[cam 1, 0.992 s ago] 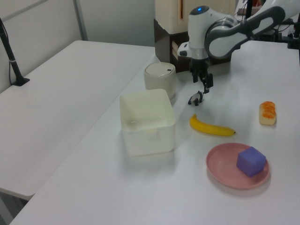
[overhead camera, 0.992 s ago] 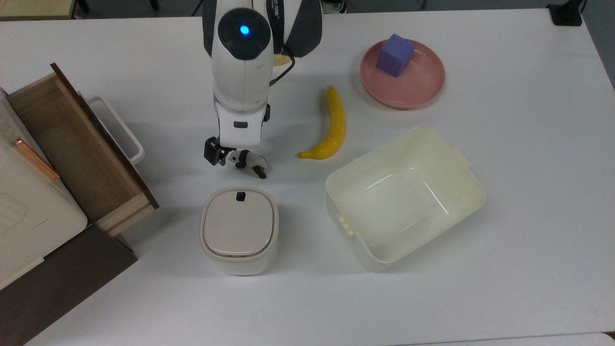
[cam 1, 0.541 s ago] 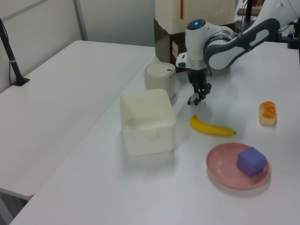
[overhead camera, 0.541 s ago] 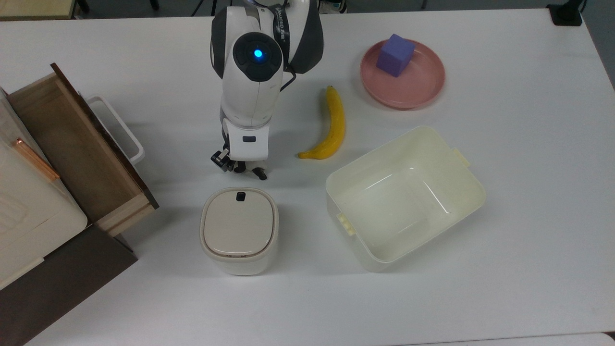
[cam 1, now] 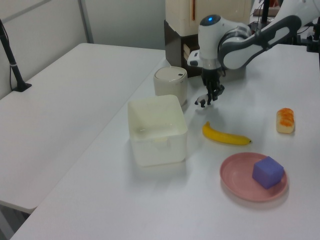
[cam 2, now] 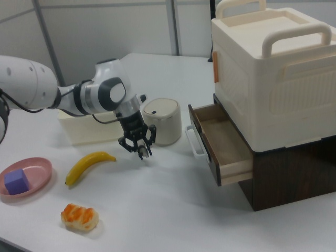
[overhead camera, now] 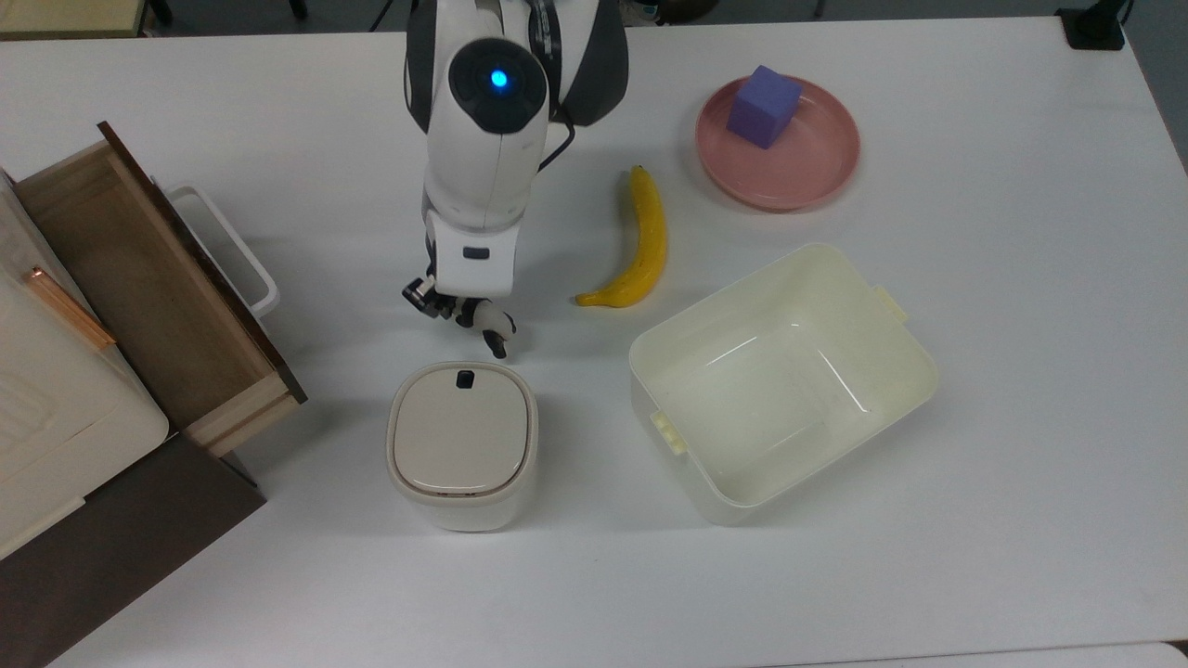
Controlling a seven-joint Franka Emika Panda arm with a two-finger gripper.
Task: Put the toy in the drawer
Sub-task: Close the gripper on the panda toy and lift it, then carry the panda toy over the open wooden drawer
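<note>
Two-finger gripper on white robot arm, fingers clamped on tiny black-and-white panda toy. Toy hangs tilted just above white table, near white lidded bin. Pulled-out light wooden drawer with dark brown front panel at the top view's left, well apart from toy, bare table between. Yellow banana, cream plastic tub, pink plate holding purple cube toward the top view's right.

No legible text, labels or numbers anywhere.
</note>
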